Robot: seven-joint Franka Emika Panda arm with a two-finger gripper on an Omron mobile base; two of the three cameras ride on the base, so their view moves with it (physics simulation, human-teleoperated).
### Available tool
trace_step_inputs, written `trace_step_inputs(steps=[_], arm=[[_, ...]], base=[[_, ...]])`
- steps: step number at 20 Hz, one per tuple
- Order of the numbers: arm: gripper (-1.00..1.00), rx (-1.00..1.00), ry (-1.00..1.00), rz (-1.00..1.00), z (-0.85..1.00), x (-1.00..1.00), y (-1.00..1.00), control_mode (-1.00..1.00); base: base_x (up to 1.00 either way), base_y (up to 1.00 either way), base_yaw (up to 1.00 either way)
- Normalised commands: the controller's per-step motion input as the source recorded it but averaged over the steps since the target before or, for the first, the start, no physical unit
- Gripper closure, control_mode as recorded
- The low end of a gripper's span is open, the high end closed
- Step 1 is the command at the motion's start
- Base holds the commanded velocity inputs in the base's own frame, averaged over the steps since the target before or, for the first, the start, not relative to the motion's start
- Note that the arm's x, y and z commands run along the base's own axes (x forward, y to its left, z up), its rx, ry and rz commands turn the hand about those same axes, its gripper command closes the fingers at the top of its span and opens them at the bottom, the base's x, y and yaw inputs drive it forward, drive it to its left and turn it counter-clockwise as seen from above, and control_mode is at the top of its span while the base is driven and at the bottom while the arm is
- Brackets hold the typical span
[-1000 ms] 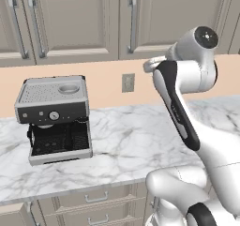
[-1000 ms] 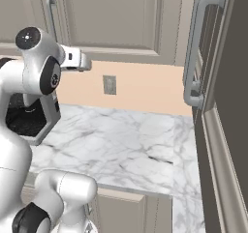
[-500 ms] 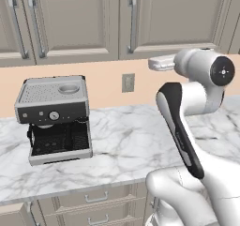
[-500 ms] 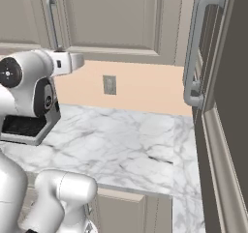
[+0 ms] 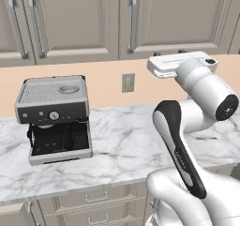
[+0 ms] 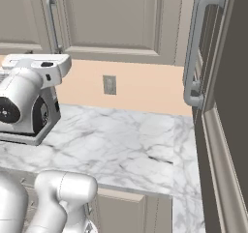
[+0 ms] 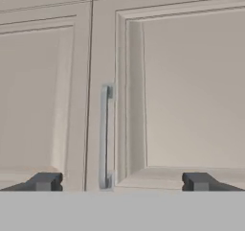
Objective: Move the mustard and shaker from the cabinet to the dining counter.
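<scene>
The cabinet [image 7: 186, 91] fills the hand view, its two recessed-panel doors shut, with a vertical silver bar handle [image 7: 104, 136] on the edge of the right door. My gripper [image 7: 122, 182] faces these doors a short way off. It is open, and the handle shows between its dark fingertips [image 7: 45, 181], left of the middle. In the left base view my white hand [image 5: 180, 63] is raised just below the cabinet [image 5: 173, 18], right of its handle [image 5: 132, 23]. The mustard and the shaker are hidden. The dining counter is out of view.
A silver coffee machine [image 5: 54, 117] stands on the marble worktop [image 5: 126, 145] to my left, with a wall outlet [image 5: 128, 82] behind and drawers [image 5: 98, 199] below. A tall dark panel with a big bar handle [image 6: 196, 48] stands close at the right.
The arm has swung and the hand has turned to face the upper cabinet doors. The jaws have stayed open.
</scene>
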Motion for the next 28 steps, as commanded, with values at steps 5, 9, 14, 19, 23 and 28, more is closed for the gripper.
trace_step_inputs(steps=[5, 9, 14, 19, 23, 28], arm=[[-1.0, 0.03, -0.01, 0.05, 0.0, 0.67, 0.11, -1.0], [-1.0, 0.0, -0.01, 0.0, 0.0, 0.62, 0.34, -1.0], [-1.0, 0.0, -0.06, 0.0, 0.0, 0.49, 0.27, -1.0], [-1.0, 0.0, -0.02, 0.0, 0.0, 0.51, 0.19, -1.0], [-1.0, 0.0, 0.0, -0.01, 0.0, 0.58, 0.03, -1.0], [-1.0, 0.0, 0.0, -0.02, 0.0, 0.49, 0.14, -1.0]], base=[[0.0, 0.0, 0.0], [0.0, 0.0, 0.0], [0.0, 0.0, 0.0], [0.0, 0.0, 0.0], [0.0, 0.0, 0.0], [0.0, 0.0, 0.0]])
